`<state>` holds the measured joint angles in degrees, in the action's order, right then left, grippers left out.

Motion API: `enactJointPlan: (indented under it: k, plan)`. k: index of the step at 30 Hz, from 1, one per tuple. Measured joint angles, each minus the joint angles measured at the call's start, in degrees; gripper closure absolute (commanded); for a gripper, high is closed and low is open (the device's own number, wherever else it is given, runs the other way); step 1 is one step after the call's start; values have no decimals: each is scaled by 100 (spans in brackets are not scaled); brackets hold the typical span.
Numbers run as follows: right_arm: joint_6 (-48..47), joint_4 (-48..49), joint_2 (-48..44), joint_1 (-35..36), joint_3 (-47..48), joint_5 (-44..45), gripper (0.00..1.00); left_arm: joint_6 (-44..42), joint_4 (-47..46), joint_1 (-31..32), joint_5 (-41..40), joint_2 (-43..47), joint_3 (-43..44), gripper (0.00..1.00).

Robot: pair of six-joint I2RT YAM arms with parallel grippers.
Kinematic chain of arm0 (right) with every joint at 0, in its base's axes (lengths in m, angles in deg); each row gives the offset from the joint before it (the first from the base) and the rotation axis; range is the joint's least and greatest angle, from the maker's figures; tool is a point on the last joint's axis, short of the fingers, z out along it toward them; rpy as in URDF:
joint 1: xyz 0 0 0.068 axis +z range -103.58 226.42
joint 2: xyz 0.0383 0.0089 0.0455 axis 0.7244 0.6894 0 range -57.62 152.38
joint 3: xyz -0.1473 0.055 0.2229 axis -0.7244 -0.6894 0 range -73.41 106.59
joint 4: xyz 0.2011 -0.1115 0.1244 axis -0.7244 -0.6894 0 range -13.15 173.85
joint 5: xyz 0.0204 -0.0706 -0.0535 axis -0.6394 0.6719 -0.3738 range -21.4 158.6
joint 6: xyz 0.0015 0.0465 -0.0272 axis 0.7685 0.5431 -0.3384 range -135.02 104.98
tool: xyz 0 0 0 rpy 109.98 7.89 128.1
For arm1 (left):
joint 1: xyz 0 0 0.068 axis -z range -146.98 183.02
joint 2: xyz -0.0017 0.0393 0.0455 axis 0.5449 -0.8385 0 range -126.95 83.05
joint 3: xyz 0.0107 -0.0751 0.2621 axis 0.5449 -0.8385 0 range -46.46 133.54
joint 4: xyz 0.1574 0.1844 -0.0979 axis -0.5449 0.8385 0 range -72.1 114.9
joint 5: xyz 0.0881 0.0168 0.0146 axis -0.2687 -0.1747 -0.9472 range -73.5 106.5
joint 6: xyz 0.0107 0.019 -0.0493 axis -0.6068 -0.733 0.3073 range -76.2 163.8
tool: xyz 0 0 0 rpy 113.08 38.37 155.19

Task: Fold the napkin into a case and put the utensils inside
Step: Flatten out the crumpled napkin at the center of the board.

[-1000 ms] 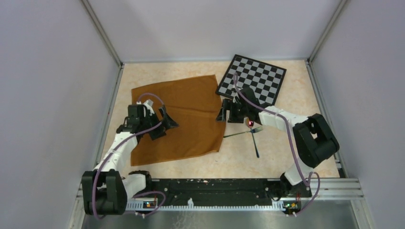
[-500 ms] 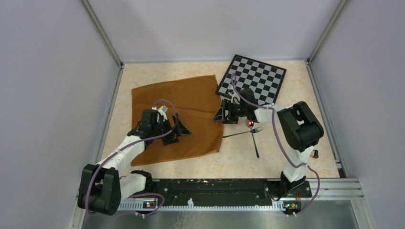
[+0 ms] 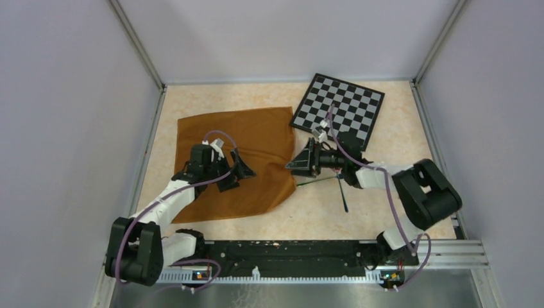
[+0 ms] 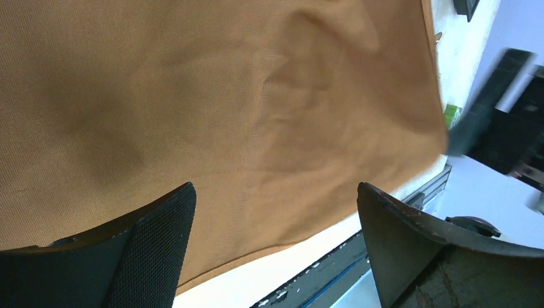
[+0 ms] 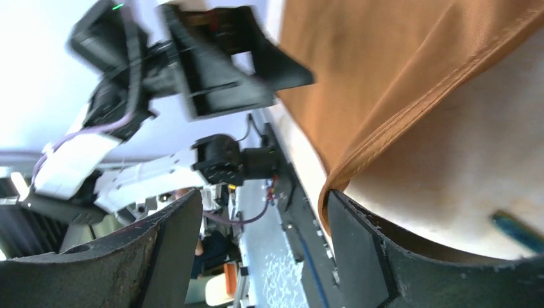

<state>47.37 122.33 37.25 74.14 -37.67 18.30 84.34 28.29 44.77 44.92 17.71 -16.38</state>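
Lying opened out in a single layer on the table [image 3: 401,131], the napkin [image 3: 231,144] is unfolded, and the utensils [image 3: 343,196] lie on the bare tabletop outside it.

The left claw [image 3: 238,176] hangs over the near half of the cloth with its fingers spread wide and gripping nothing. In its wrist view the napkin [image 4: 224,115] fills the space beneath and ahead of the left claw [image 4: 276,250]. Mild wrinkles lie ahead of the two dark fingers [image 4: 151,256], and the cloth's near edge runs just under them, beside the black rail [image 4: 321,282].

The right claw [image 3: 295,164] sits at the napkin's right edge, also spread apart. Seen from its wrist, the stitched hem of the napkin [image 5: 398,83] comes in ahead of the right claw [image 5: 263,250] and turns a corner close to one finger [image 5: 365,256]. Whether any finger touches the cloth cannot be told. The left claw [image 5: 218,58] appears blurred across the cloth, facing it.

The utensils are just behind the right claw, beneath its wrist: two slim dark pieces crossing each other, their upper ends hidden by the arm. The checkered board [image 3: 340,106] lies beyond the right claw on the far side, its nearest corner close to the napkin's far right corner.
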Motion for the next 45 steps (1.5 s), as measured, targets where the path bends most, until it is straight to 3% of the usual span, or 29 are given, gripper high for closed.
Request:
enactJointPlan:
  k: [3,5,9,12,15,20,22,26,30,35,45]
  plan:
    - [157,-57,-975,-7,-179,-15,30,-22,83,0,-4,-9,111,1]
    - [15,-592,-1753,-52,-278,87,25,-55,131,0,-31,-9,214,1]
    - [-1078,-2723,-3088,-103,-70,1158,27,-177,269,-2,-155,26,398,1]
    - [-2015,-4236,-3180,-96,503,2188,30,-310,481,-2,-260,31,581,1]
    - [-2435,-4900,-2813,-7,625,2503,30,-461,774,-2,-348,28,841,1]
    - [-2264,-5453,-2015,621,494,2806,30,-702,1182,-2,-562,138,1154,1]
    - [-2124,-5436,-1930,754,352,2885,36,-820,1434,-2,-728,295,1196,1]
    - [-2085,-5302,-1733,772,251,3117,34,-1062,1668,-2,-973,538,1228,1]
    - [-2439,-4955,-1322,761,431,3189,35,-1231,1744,-2,-1084,195,1539,1]
    - [-2830,-4682,131,741,2068,3471,51,-1204,1698,-232,-1436,-621,2179,1]
    - [-3123,-4664,3195,669,6026,4017,53,-817,1320,-1180,-1410,-1335,1794,1]
